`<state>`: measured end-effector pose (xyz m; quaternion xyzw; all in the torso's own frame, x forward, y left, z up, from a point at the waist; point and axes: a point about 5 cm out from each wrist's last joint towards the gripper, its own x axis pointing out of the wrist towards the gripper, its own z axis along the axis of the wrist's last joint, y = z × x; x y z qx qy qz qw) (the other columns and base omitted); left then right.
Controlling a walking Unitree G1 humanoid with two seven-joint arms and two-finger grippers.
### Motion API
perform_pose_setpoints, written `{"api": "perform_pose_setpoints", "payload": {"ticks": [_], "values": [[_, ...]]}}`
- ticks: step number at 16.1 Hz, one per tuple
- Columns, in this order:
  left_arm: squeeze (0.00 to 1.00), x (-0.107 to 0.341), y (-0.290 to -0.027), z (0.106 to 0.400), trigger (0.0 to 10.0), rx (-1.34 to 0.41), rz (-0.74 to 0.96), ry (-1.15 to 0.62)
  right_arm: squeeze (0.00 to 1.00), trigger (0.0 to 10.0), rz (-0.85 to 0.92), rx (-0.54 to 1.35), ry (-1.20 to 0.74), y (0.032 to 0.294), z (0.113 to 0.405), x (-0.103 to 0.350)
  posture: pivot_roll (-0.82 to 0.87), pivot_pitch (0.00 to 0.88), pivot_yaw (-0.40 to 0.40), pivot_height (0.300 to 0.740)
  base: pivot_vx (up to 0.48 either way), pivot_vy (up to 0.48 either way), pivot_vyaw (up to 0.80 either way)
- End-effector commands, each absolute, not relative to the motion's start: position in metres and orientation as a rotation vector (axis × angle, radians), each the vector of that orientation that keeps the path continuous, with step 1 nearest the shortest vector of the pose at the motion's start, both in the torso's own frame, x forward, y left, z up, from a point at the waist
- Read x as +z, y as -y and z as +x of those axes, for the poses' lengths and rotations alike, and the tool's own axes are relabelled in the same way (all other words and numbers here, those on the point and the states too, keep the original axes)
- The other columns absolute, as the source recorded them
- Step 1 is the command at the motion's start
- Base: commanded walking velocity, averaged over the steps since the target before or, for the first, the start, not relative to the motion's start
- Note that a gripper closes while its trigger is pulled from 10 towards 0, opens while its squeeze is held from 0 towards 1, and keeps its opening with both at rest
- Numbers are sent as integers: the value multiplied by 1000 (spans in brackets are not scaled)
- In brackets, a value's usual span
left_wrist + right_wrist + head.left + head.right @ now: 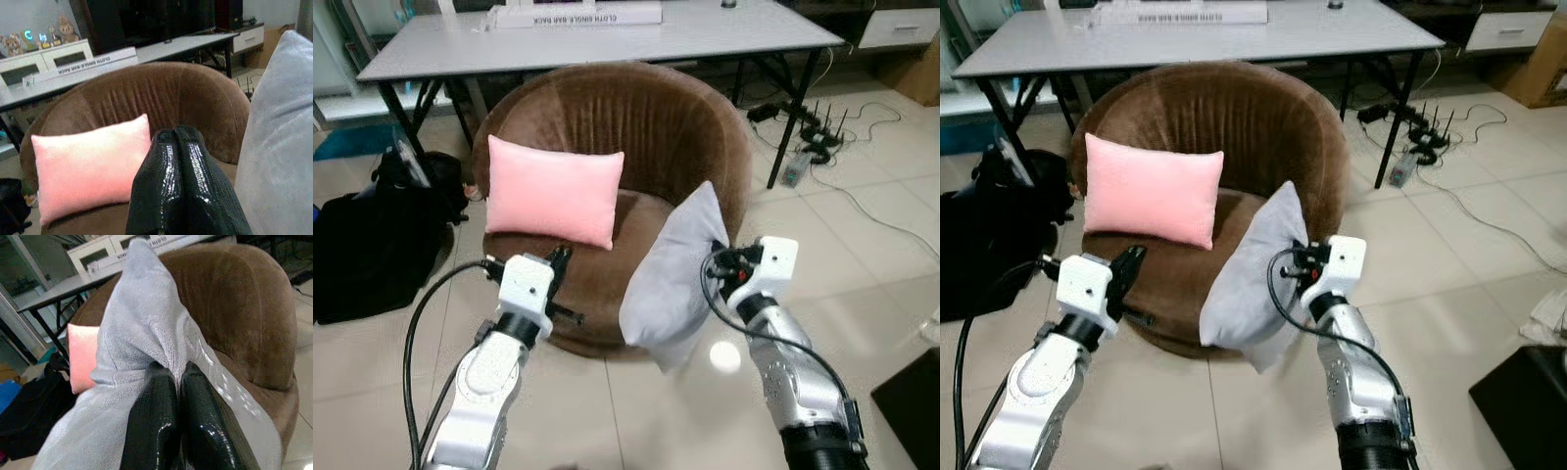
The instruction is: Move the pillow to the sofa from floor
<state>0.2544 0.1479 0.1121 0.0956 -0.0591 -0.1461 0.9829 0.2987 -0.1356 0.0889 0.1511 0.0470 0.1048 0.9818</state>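
A grey pillow [674,276] hangs off the floor at the front right rim of the round brown sofa chair [636,127]. My right gripper [177,382] is shut on the pillow's edge and shows at its right side [718,264]. A pink pillow [553,191] leans upright on the seat against the backrest. My left gripper [177,142] is shut with nothing in it and hovers over the sofa's front left rim [558,259].
A grey table [607,39] stands behind the sofa. A black bag [372,245] lies on the floor to the left. Cables and a power strip [798,162] lie to the right, and a dark object [911,397] sits at the near right corner.
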Motion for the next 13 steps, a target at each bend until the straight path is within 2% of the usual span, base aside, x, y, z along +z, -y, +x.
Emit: {"api": "perform_pose_setpoints", "payload": {"ticks": [1, 4, 9, 13], "values": [[0, 121, -147, 256, 10000, -300, 208, 155, 0, 10000, 306, 244, 4, 134, 305, 111, 75, 38, 20, 740, 259, 0, 0], [0, 126, -147, 258, 10000, -301, 211, 170, 0, 10000, 302, 272, 41, 131, 307, 122, 77, 33, 17, 740, 265, 0, 0], [0, 133, -147, 259, 10000, -305, 220, 193, 0, 10000, 316, 257, 56, 132, 309, 126, 81, 35, 18, 740, 275, 0, 443], [0, 134, -147, 260, 10000, -311, 228, 187, 0, 10000, 322, 222, 53, 136, 311, 125, 82, 35, 22, 740, 277, 0, 0]]}}
